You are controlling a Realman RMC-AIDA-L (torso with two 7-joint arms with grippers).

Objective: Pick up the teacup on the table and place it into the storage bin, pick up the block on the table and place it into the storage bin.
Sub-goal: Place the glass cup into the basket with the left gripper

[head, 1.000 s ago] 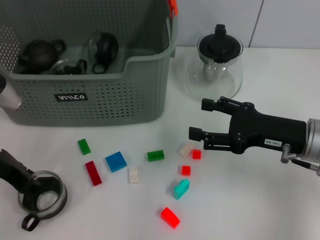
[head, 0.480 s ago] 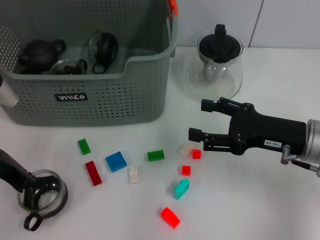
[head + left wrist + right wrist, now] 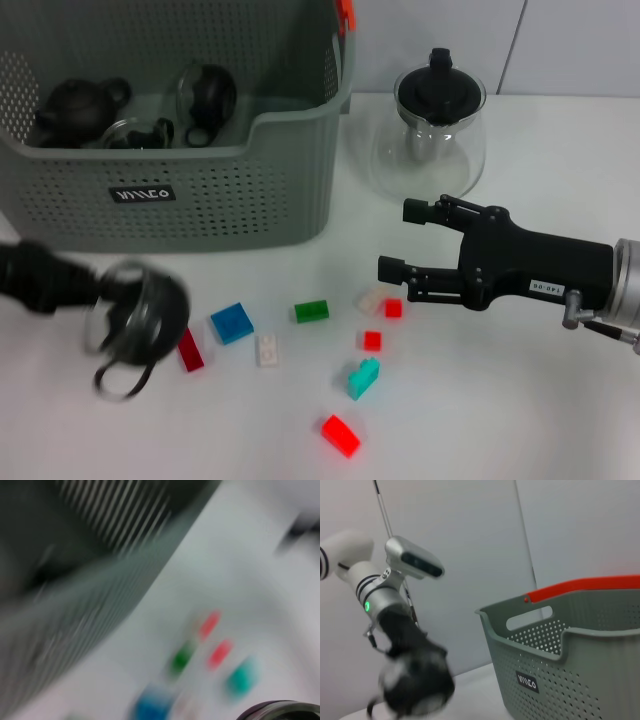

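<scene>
Teacup (image 3: pixel 135 310): one glass cup with a dark loop handle, lifted off the table (image 3: pixel 520 400) near its left edge, just in front of the storage bin's front wall. It's all smeared, tilted on its side as far as I can tell.
Left gripper (image 3: pixel 95 295): dark blur at the left edge, right on the teacup. Looks clamped on it, but honestly can't tell how the fingers sit.
Right gripper (image 3: pixel 395 240): hanging over the middle of the table with its two fingers spread wide, nothing between them. Lower fingertip is just above the white and red blocks.
Storage bin (image 3: pixel 230 190): one grey perforated basket at the back left, black label on the front, orange handle poking up at its back right corner. Inside I count one dark teapot and one dark cup plus some glass pieces I can't sort out.
Glass teapot (image 3: pixel 438 125): one, black lid, back centre, just right of the bin.
Blocks: nine showing on the table. Four red (image 3: pixel 341 435), two white (image 3: pixel 268 349), one blue (image 3: pixel 231 323), one green (image 3: pixel 311 311), one teal (image 3: pixel 363 378). One red is partly behind the cup.
</scene>
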